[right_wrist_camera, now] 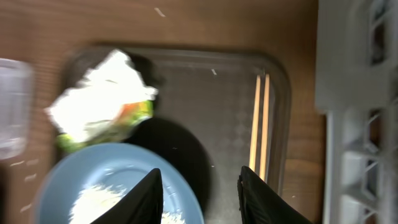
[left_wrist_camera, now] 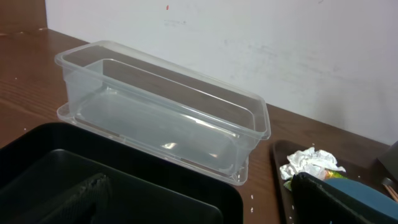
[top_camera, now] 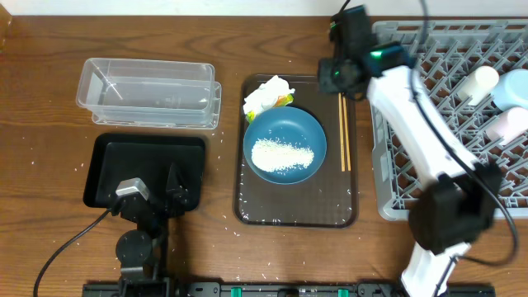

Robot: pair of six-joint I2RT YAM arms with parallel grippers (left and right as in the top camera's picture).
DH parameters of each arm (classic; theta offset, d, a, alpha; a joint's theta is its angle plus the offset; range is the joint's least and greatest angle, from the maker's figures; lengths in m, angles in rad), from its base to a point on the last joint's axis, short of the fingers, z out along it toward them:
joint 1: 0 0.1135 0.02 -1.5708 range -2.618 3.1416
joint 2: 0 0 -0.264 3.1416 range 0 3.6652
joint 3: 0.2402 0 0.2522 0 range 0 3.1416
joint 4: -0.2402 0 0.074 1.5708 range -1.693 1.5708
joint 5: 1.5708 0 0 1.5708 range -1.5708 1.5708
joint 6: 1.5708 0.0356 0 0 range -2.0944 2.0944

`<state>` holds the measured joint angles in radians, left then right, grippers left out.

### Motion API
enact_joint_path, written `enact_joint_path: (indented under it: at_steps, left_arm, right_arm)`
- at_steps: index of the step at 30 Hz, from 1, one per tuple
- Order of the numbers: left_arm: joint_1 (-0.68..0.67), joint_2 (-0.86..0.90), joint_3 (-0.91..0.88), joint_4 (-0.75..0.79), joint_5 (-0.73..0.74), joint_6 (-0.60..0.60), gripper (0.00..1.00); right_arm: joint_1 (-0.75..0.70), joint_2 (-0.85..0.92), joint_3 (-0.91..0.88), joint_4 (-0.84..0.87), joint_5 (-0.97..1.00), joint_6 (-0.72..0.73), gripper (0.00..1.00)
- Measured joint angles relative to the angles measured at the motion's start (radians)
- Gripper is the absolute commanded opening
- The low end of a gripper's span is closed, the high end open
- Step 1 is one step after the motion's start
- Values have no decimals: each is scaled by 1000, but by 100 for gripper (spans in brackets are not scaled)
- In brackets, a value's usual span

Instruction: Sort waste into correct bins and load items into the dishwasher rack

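The dark blue bowl [top_camera: 285, 136] holds a patch of white rice [top_camera: 282, 155] and sits on the brown tray [top_camera: 297, 214]. Behind the bowl lies a crumpled napkin [top_camera: 268, 92] on a yellow-green wrapper [top_camera: 285, 101]. The chopsticks [top_camera: 343, 132] lie along the tray's right side. My right gripper [top_camera: 340, 73] hovers over the tray's back right corner. In the right wrist view its jaws [right_wrist_camera: 202, 199] stand apart with nothing between them, over the bowl [right_wrist_camera: 99, 180] rim and beside the chopsticks [right_wrist_camera: 261, 118]. My left gripper [top_camera: 157, 198] is open above the black tray [top_camera: 111, 161].
The clear tub [top_camera: 148, 92] stands behind the black tray. The grey rack [top_camera: 412, 165] fills the right side, with a white cup [top_camera: 481, 82], a pink cup [top_camera: 507, 124] and a pale bowl [top_camera: 516, 87] in it. Loose rice grains [left_wrist_camera: 252, 198] dot the table.
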<state>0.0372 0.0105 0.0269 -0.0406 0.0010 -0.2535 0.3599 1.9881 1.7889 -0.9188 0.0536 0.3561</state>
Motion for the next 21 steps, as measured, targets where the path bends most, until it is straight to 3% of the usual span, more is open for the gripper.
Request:
enact_joint_path:
  at_steps: [6, 21]
  left_arm:
    - [0, 0, 0, 0, 0, 0, 95]
    - [0, 0, 0, 0, 0, 0, 95]
  right_arm:
    - [19, 152, -1, -1, 76, 80, 38]
    - [-14, 296, -3, 21, 102, 108, 40]
